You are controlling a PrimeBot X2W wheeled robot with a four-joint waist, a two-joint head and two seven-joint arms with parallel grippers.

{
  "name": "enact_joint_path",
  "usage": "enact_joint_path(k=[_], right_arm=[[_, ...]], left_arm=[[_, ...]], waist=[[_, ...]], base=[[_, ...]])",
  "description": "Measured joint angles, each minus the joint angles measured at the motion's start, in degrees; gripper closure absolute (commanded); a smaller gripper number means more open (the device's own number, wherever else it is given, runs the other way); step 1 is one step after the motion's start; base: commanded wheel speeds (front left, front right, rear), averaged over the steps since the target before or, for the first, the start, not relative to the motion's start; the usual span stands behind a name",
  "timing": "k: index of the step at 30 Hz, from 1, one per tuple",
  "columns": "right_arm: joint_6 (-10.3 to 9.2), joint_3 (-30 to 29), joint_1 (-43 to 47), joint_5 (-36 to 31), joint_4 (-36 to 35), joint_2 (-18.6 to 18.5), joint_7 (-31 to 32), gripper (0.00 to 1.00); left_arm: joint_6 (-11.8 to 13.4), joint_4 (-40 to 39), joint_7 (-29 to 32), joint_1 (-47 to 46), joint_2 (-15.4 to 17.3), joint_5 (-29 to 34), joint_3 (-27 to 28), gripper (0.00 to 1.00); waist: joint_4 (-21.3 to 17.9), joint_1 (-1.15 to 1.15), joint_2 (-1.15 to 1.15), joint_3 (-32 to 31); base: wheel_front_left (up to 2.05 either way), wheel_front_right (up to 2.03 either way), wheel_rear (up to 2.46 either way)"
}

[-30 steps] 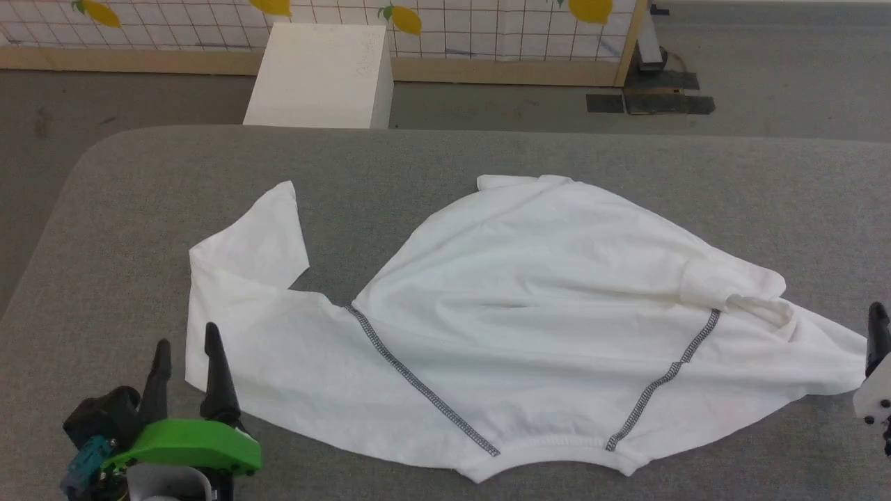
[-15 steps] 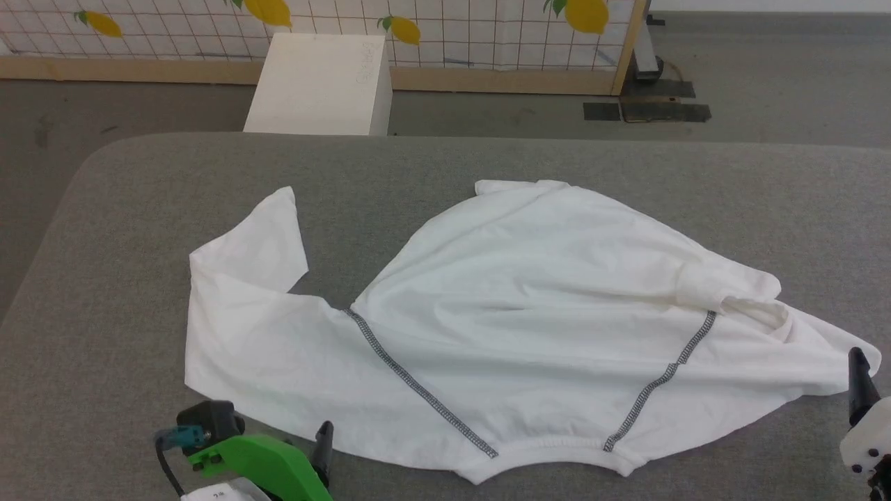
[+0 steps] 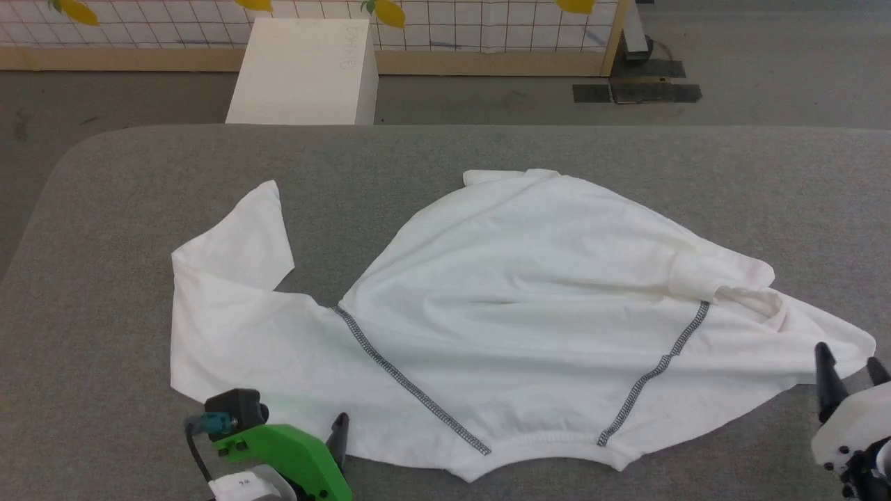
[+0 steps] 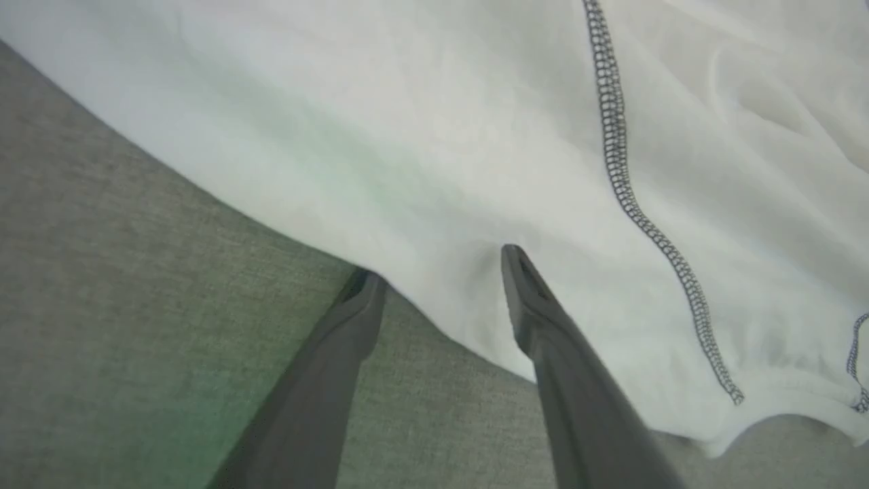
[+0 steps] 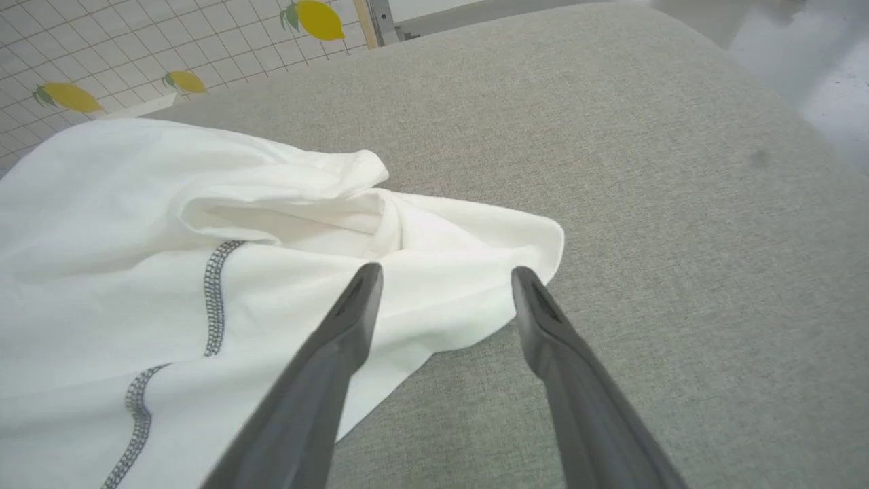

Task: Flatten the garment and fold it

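The garment, a white long-sleeved shirt with two dark zigzag seams, lies spread on the grey table, one sleeve bent back at the left. My left gripper, under a green housing, is at the near hem left of the neckline. In the left wrist view it is open, one finger at the garment's edge and the other lying on the fabric. My right gripper stands open at the shirt's right end. In the right wrist view it hovers over the rumpled sleeve end.
A rigid white box stands on the floor beyond the table's far edge. Behind it runs a gridded fence with lemon pictures. Dark plates lie on the floor at the back right. The table's left corner is rounded.
My left gripper has swung right along the near hem, from beside the left sleeve to the hem's edge. The right gripper has crept in toward the sleeve end. The head camera shifted slightly.
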Motion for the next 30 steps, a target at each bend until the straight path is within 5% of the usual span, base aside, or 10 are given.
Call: enact_joint_path(k=[11, 27, 28, 29, 30], right_arm=[[0.00, 7.45, 5.66, 4.52, -0.27, 0.08, 12.52, 0.00], [-0.01, 10.29, -1.64, 3.96, 6.57, -0.20, 12.04, 0.00], [-0.01, 10.29, -1.81, 3.96, 6.88, -0.23, 12.06, 0.21], [0.00, 10.26, -1.88, 3.96, 6.99, -0.26, 12.06, 0.71], [-0.01, 10.12, -1.93, 3.96, 7.06, -0.26, 12.06, 1.00]], left_arm=[[-1.02, 0.66, -4.27, -0.07, -0.18, -1.02, 0.03, 1.00], [-1.47, -0.47, -4.85, 0.16, -0.24, -1.51, -0.76, 1.00], [-1.52, -0.46, -4.93, 0.15, -0.24, -1.51, -0.80, 1.00], [-1.52, -0.45, -5.00, 0.15, -0.24, -1.51, -0.87, 1.00], [-1.52, -0.45, -5.01, 0.15, -0.24, -1.52, -0.92, 1.00]], waist=[[-0.05, 0.00, 0.00, 0.95], [0.90, 0.00, 0.00, 2.69], [0.98, 0.00, 0.00, 2.69], [1.03, 0.00, 0.00, 2.67], [1.08, 0.00, 0.00, 2.66]], base=[[0.00, 0.00, 0.00], [0.00, 0.00, 0.00], [0.00, 0.00, 0.00], [0.00, 0.00, 0.00], [0.00, 0.00, 0.00]])
